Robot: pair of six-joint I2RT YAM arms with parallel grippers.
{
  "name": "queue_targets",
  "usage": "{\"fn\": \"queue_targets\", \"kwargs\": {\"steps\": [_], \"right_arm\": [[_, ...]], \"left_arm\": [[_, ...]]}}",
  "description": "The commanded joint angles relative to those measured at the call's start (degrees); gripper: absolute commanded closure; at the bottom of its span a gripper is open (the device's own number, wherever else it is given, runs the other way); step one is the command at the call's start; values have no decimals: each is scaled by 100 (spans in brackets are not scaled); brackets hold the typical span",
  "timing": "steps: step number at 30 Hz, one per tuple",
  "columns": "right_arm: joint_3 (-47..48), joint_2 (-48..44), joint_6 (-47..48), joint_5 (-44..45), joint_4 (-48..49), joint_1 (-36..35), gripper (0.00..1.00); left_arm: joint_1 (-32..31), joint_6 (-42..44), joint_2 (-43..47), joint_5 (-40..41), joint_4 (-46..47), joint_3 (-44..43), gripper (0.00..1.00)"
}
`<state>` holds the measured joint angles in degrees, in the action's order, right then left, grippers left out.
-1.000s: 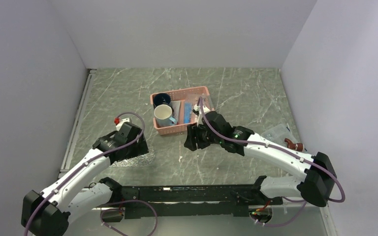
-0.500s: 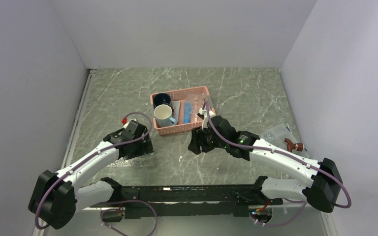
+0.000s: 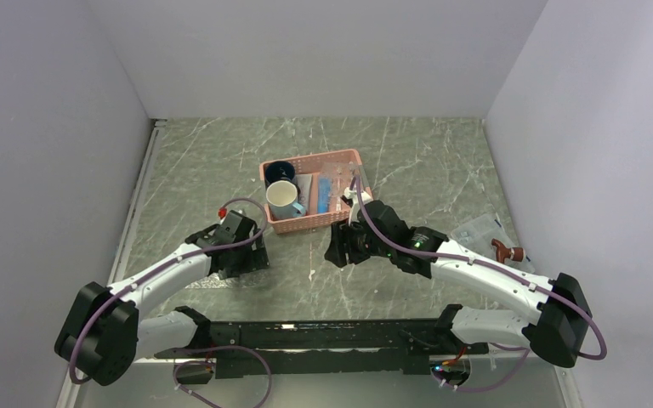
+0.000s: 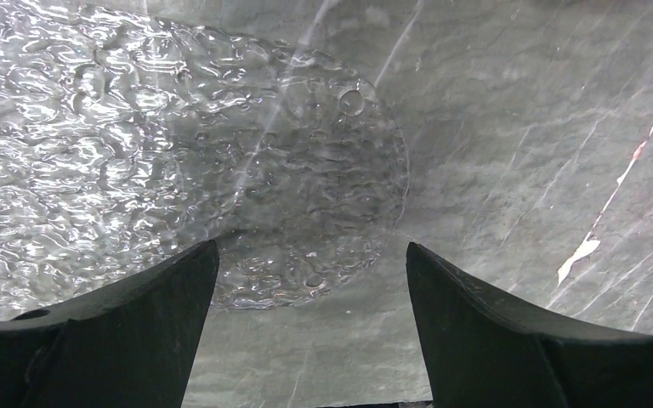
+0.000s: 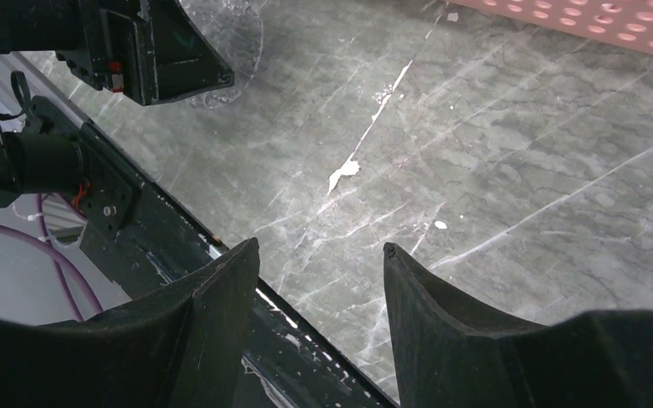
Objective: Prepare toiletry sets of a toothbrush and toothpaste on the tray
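The clear glittery tray point(image 4: 136, 127) lies on the marble table; its rounded right end shows under my left gripper point(image 4: 310, 280), which hangs open and empty just above it. In the top view my left gripper point(image 3: 248, 257) covers most of the tray. The blue toothpaste point(image 3: 324, 192) lies in the pink basket point(image 3: 350, 158) beside a pale tube. I cannot make out a toothbrush there. My right gripper point(image 3: 337, 246) hovers open and empty in front of the basket, over bare marble point(image 5: 319, 255).
The basket also holds a dark blue mug point(image 3: 279, 172) and a white mug point(image 3: 282, 201). A clear box point(image 3: 479, 229) with a brown piece point(image 3: 505, 249) sits at the right wall. The black arm rail point(image 3: 323, 331) runs along the near edge.
My left arm has swung right across the tray, its jaws a little narrower. My right gripper drew back slightly from the basket, then stayed still.
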<state>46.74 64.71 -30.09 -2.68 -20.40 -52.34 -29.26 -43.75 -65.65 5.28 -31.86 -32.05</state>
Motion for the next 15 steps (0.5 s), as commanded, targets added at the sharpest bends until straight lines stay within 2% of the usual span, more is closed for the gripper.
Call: {"fn": "queue_targets", "kwargs": {"steps": [1, 7, 15], "right_arm": [[-38, -62, -76, 4, 239, -31, 42], [-75, -70, -114, 13, 234, -31, 42], [-136, -198, -116, 198, 56, -31, 42]], "left_arm": [[19, 115, -127, -308, 396, 147, 14], [-137, 163, -418, -475, 626, 175, 15], [-710, 2, -732, -647, 871, 63, 17]]}}
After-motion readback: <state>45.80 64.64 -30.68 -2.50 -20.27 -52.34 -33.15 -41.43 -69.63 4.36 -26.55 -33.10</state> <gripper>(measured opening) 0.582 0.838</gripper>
